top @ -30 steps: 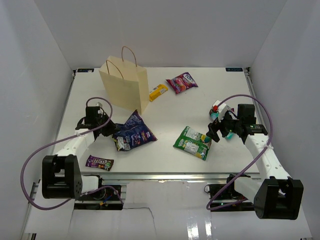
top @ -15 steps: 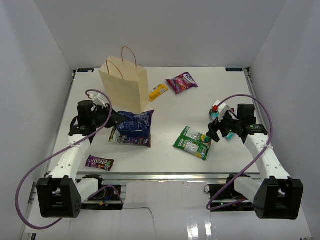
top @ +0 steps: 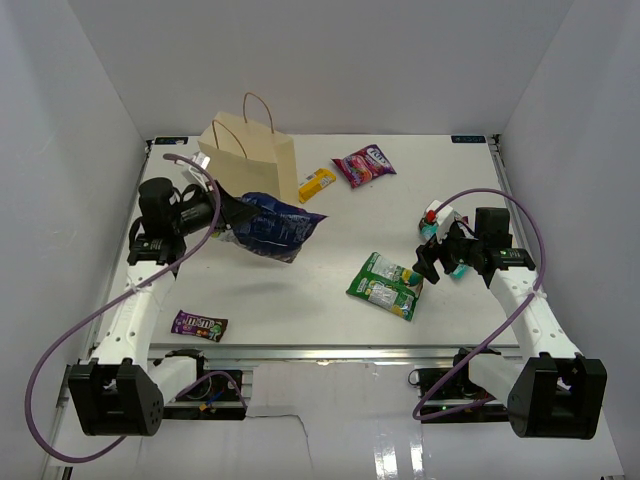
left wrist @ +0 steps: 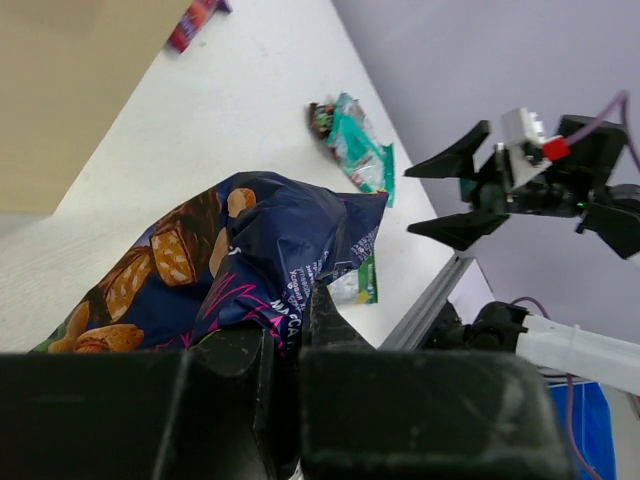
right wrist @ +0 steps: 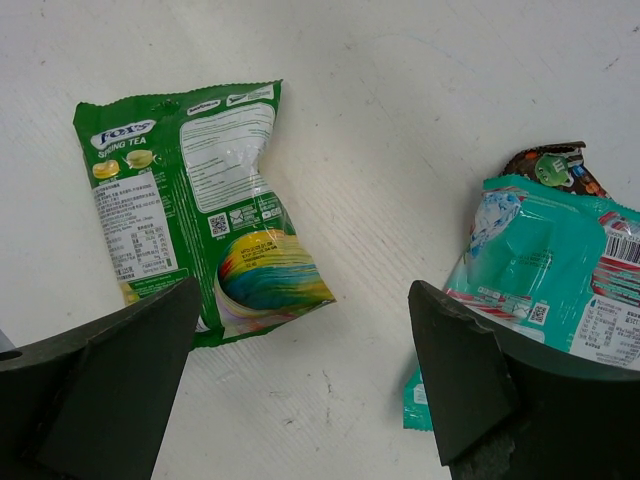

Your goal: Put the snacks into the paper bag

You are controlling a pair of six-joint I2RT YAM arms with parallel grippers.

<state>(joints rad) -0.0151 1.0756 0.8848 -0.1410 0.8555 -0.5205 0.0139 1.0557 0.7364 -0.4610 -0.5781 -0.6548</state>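
The left claw grips one edge of the dark blue chip bag, holding it in the air just in front of the upright paper bag. The right claw is spread wide and empty, low over the surface above the green packet and teal packet.

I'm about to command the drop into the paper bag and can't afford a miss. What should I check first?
1. Grip: ok. The left end effector is shut on the edge of the dark blue chip bag, which hangs clear of the table.
2. Chip bag over the mouth of the paper bag: not ok. It hangs in front of the bag's wall.
3. Paper bag upright: ok.
4. Mouth open wide enough: cannot tell.
5. Right end effector out of the way: ok. It is open and empty between the green Fox's packet and the teal packet.
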